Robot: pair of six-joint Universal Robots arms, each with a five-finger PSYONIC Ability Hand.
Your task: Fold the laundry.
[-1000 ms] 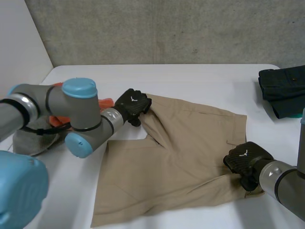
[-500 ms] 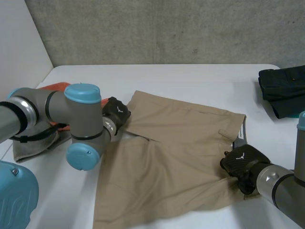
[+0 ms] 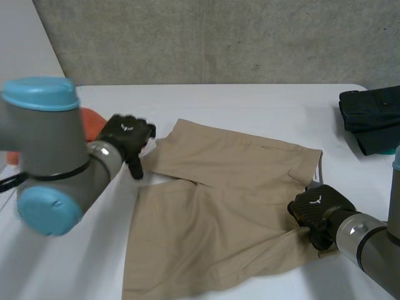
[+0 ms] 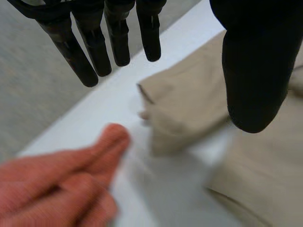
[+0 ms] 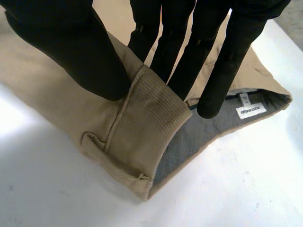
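left hand (image 3: pixel 127 134) has drawn back off the khaki shorts (image 3: pixel 219 206) since half a second ago; it now sits just beside their corner, between the shorts and the orange cloth (image 3: pixel 94 122). left arm has swung up closer to the head camera. right hand (image 3: pixel 319 209) is on the same spot as before

left hand, wrist view (image 4: pixel 255 71): fingers (image 4: pixel 94 56) straight and spread, thumb well apart from them, nothing held. a corner of the shorts (image 4: pixel 189 104) lies below the fingertips, not touched. orange cloth (image 4: pixel 57 189) lies just beyond that corner, with a strip of white table between them

right hand, wrist view (image 5: pixel 71 47): thumb on one side and fingers (image 5: pixel 222 61) on the other pinch a raised fold of the waistband edge (image 5: pixel 142 127). grey lining and a small white label (image 5: pixel 251 111) show under the fingertips where the waistband gapes

shorts lie spread mostly flat on the white table (image 3: pixel 250 103), reaching from one hand to the other. one leg edge near the left hand is turned over

dark garment (image 3: pixel 372 115) lies folded on the table, well apart from the shorts, beyond the right hand
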